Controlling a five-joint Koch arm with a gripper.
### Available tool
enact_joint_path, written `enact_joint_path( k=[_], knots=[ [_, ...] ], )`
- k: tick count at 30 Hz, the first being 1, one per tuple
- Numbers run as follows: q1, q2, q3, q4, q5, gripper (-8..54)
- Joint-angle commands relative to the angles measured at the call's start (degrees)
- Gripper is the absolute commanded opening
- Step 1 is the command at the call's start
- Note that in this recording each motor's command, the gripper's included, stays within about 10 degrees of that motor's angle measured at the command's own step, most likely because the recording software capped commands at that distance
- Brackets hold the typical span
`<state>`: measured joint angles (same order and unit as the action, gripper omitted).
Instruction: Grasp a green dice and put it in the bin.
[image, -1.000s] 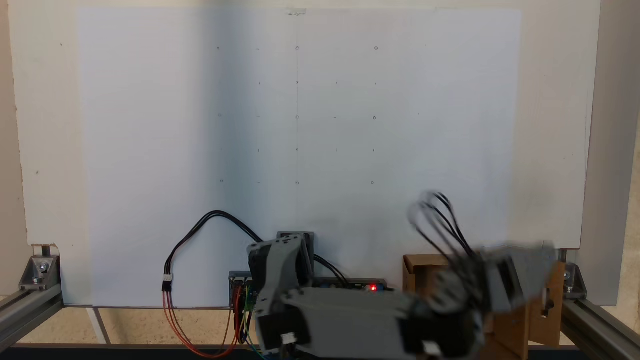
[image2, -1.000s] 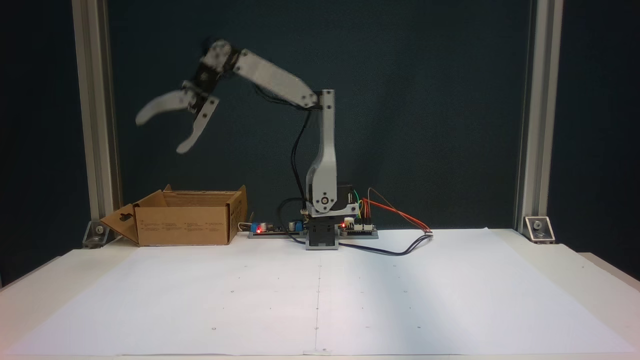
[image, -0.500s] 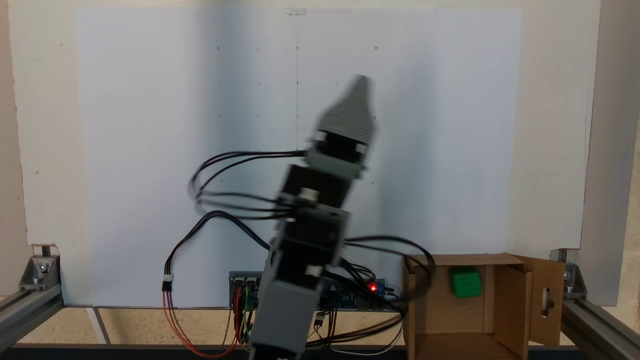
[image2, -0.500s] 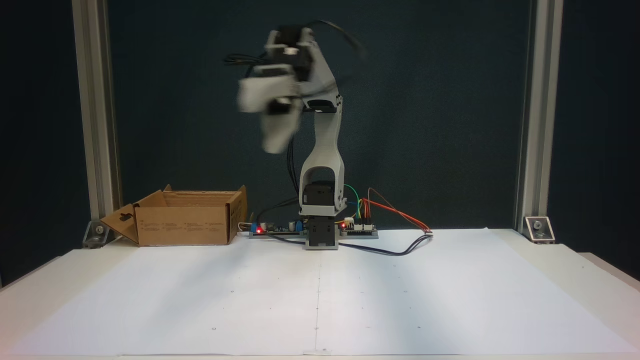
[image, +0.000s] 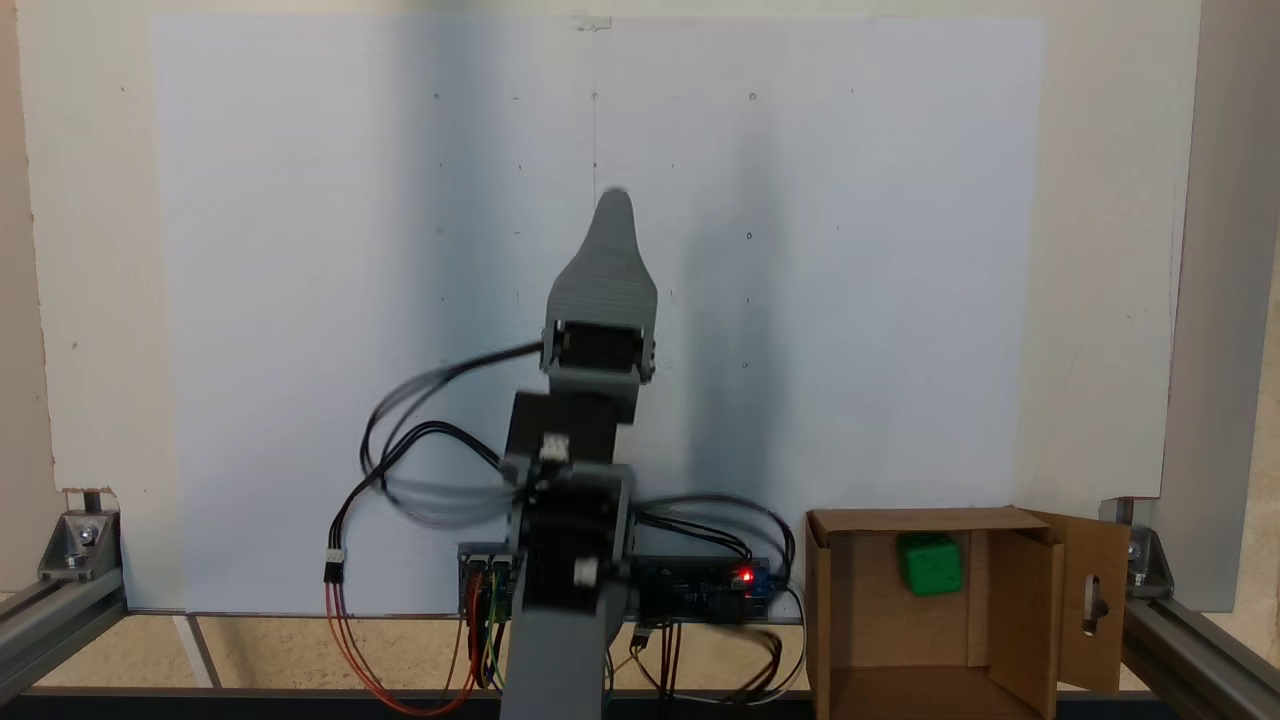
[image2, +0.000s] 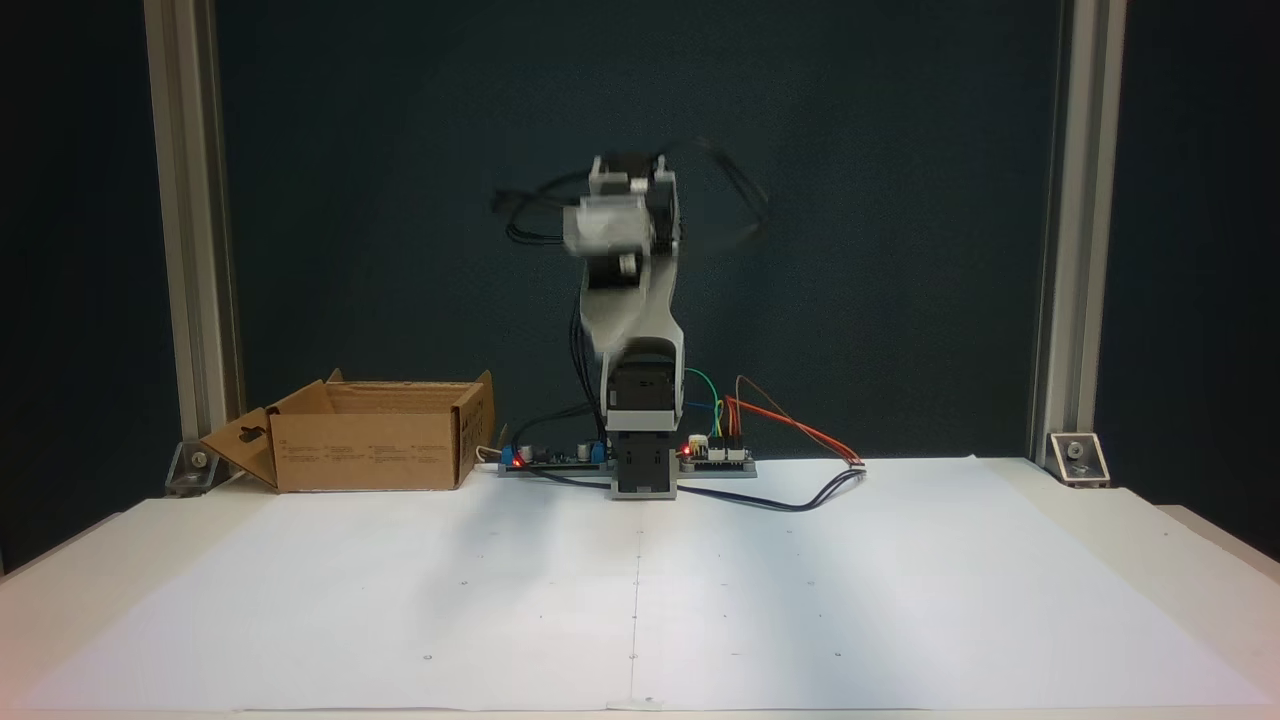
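Green dice (image: 931, 564) already inside bin (image: 830, 600). Tool (image: 613, 205) over counter (image: 300, 250), clear of bin; jaws part open. Fold home smoothly.

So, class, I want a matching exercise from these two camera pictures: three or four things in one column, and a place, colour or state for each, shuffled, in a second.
Things:
1. green dice
2. bin
3. red light
4. gripper

Descriptions:
A. glows on the circuit board by the arm's base
B. lies inside the cardboard box
C. raised above the white sheet, away from the box
D. stands open, one flap with a slot cutout

Pairs: 1-B, 2-D, 3-A, 4-C
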<state>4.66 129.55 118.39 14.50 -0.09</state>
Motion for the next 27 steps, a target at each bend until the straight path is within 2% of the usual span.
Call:
enact_joint_path(
  k=[1,8,21,27],
  knots=[
    [0.1,6.4,0.7,-9.5,2.0,46.5],
    [0.8,6.6,10.7,-26.6,1.8,46.5],
    [0.5,6.4,42.4,-58.3,1.4,43.9],
    [0.5,6.4,50.1,-72.2,1.4,44.2]
  ],
)
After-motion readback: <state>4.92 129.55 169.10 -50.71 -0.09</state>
